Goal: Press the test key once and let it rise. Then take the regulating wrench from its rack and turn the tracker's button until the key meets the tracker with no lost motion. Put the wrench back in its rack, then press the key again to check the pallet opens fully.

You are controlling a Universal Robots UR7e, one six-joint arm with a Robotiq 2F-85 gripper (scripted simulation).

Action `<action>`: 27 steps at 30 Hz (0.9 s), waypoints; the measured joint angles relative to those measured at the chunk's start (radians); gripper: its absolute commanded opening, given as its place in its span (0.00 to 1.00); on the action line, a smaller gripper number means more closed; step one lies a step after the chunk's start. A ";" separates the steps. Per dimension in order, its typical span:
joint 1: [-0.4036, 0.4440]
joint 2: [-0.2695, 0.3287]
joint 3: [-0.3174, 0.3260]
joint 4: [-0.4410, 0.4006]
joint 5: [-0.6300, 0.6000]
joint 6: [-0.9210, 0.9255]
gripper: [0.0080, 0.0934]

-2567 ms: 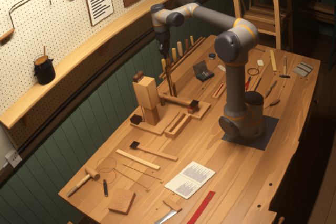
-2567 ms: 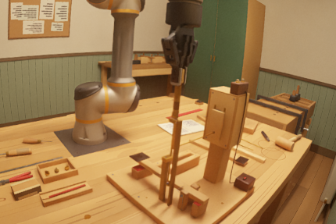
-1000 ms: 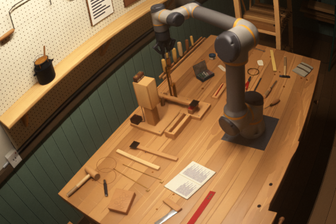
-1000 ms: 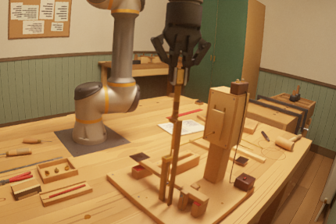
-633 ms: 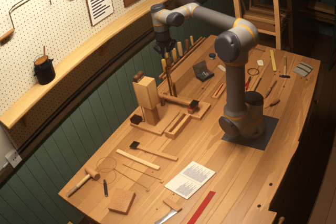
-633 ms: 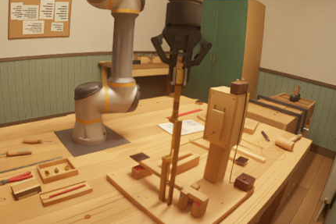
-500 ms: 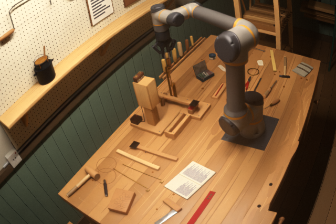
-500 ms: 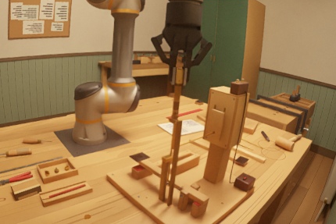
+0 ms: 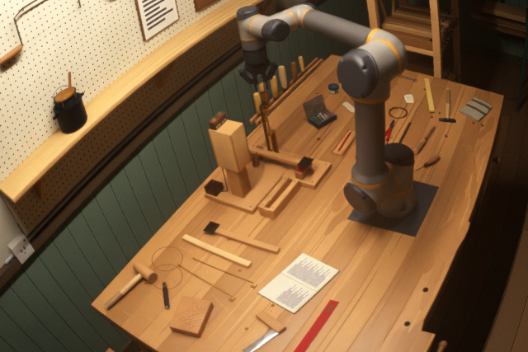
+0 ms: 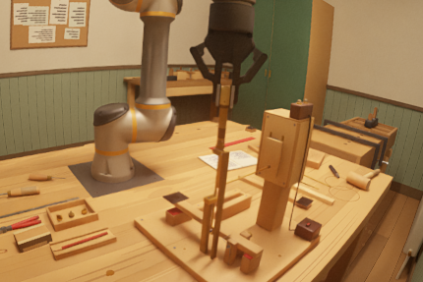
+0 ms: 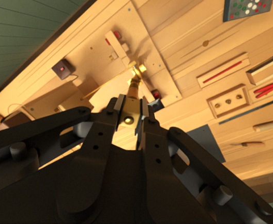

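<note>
On the wooden base board near the wall side of the bench stands the organ action model. It has a tall pallet box (image 9: 230, 156) (image 10: 283, 162), a key lever with a dark key cap (image 9: 304, 163) (image 10: 175, 197), and an upright tracker (image 10: 216, 211). My gripper (image 9: 258, 80) (image 10: 226, 94) (image 11: 130, 113) hangs straight above the tracker. Its fingers are clamped on the brass head of the regulating wrench (image 10: 224, 113) (image 11: 130, 113). The wrench hangs upright, its lower end over the tracker's top. The open wooden rack (image 9: 279, 197) (image 10: 235, 203) lies on the board beside the key.
Behind the model a row of wooden-handled chisels (image 9: 279, 80) stands in a holder along the green wall panelling. The arm's base (image 9: 386, 188) (image 10: 118, 157) rises on a grey mat. Small trays (image 10: 71, 213), a button box (image 9: 320, 111) and hand tools lie around.
</note>
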 measured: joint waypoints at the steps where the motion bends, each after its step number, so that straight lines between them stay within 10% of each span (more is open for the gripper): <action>1: 0.000 0.000 0.000 0.000 0.000 0.009 0.00; 27: 0.000 0.000 0.000 0.000 0.000 0.195 0.00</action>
